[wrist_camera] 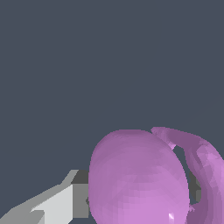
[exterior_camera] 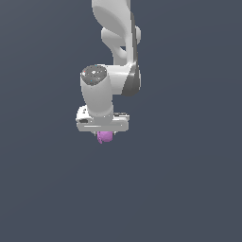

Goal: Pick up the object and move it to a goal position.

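Featureless slate-grey ground is filling both views, with no edge, seam or horizon breaking it. Nearest the wrist camera, the object (wrist_camera: 138, 179) is looming large: a pink-purple blob, rounded and faintly faceted, with a curved lobe arching off one side and leaving a narrow dark gap between lobe and body. One white finger (wrist_camera: 57, 205) with a grey pad is pressing against the blob's flank; on the far side only a sliver of dark pad is peeking out behind the curved lobe. Seen from the exterior view, the gripper (exterior_camera: 105, 133) is pointing straight down, and the same blob (exterior_camera: 105, 137) is showing as a small pink lump poking out just beneath the white hand, far smaller than the hand itself. The fingers are drawn in close about the object, so the hand is appearing narrowed onto it and gripping it, though the fingertips themselves are mostly hidden behind the hand's body in this view. Whether the blob is touching the ground or hanging clear of it cannot be told, since no shadow or contact line is showing. Above the hand, the white arm (exterior_camera: 116, 42) is rising through a rounded wrist joint with a speckled grey cap and a dark band, then running out of the picture's upper edge
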`<state>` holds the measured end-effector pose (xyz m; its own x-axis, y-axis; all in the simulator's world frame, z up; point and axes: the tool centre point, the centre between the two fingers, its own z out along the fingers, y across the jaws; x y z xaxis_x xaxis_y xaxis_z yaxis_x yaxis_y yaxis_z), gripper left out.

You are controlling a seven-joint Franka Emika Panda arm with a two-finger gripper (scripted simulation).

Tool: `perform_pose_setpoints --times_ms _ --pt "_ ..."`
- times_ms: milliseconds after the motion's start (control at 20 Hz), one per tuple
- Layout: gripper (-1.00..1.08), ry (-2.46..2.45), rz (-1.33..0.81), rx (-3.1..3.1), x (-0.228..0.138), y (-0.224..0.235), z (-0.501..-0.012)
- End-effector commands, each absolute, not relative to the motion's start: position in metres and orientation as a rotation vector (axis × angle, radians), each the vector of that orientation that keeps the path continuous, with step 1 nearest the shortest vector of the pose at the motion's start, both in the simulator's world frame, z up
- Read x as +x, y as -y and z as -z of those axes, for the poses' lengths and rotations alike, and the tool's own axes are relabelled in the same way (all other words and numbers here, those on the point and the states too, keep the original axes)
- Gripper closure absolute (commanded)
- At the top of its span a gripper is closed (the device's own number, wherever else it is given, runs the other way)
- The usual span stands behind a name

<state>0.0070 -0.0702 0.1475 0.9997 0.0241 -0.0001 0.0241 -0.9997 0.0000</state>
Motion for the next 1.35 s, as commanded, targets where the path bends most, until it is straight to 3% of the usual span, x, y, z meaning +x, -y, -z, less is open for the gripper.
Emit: perform_pose_setpoints --times_ms 0,700,1300 --pt "1.08 0.038 0.001 -3.141 0.003 0.067 -0.177" --pt "1.08 0.037 0.000 -3.142 -0.009 0.054 -0.313" --pt "1.08 0.037 0.000 -3.142 -0.010 0.051 -0.345"
